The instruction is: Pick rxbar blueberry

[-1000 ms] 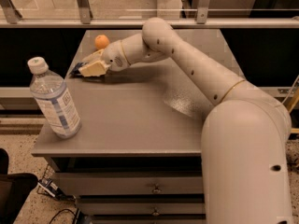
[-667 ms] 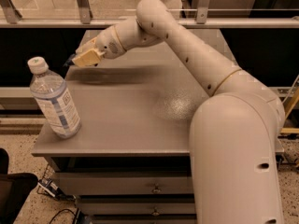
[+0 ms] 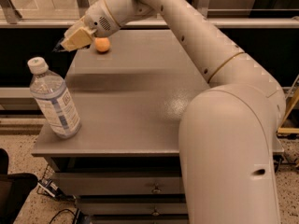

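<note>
My gripper [image 3: 70, 41] is raised above the far left corner of the grey table [image 3: 140, 106]. Its beige fingers [image 3: 78, 37] are shut on the rxbar blueberry [image 3: 58, 48]. Only a thin dark navy sliver of the bar shows, sticking out to the left of the fingertips; the rest is hidden between the fingers. The bar is off the table surface. The arm reaches in from the right, over the table's back edge.
A round orange fruit [image 3: 102, 44] lies on the table just right of the gripper. A capped clear water bottle [image 3: 53, 101] stands upright near the table's front left edge. Drawers [image 3: 154, 189] sit below the tabletop, with a railing and glass behind.
The gripper has risen from the tabletop and moved left with the dark bar in its fingers. The orange fruit now shows fully beside it. The bottle has not moved.
</note>
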### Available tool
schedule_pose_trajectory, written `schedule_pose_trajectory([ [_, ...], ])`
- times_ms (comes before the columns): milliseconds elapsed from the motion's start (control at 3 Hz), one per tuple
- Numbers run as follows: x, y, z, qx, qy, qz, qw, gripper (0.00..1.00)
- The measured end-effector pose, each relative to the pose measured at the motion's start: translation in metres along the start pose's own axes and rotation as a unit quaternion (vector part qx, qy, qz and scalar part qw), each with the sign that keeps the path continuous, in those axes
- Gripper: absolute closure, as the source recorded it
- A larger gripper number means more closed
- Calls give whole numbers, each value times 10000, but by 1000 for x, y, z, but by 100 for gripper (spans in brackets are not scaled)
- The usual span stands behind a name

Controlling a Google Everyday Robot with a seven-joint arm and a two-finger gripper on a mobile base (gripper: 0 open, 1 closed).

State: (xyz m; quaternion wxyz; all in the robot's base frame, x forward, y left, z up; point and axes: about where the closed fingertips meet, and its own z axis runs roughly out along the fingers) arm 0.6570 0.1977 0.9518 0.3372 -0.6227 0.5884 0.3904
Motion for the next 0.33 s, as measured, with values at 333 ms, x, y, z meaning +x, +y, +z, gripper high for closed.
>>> schedule_pose_trajectory([
  [333,-27,24,-22,-10,34,-253,9997,100],
])
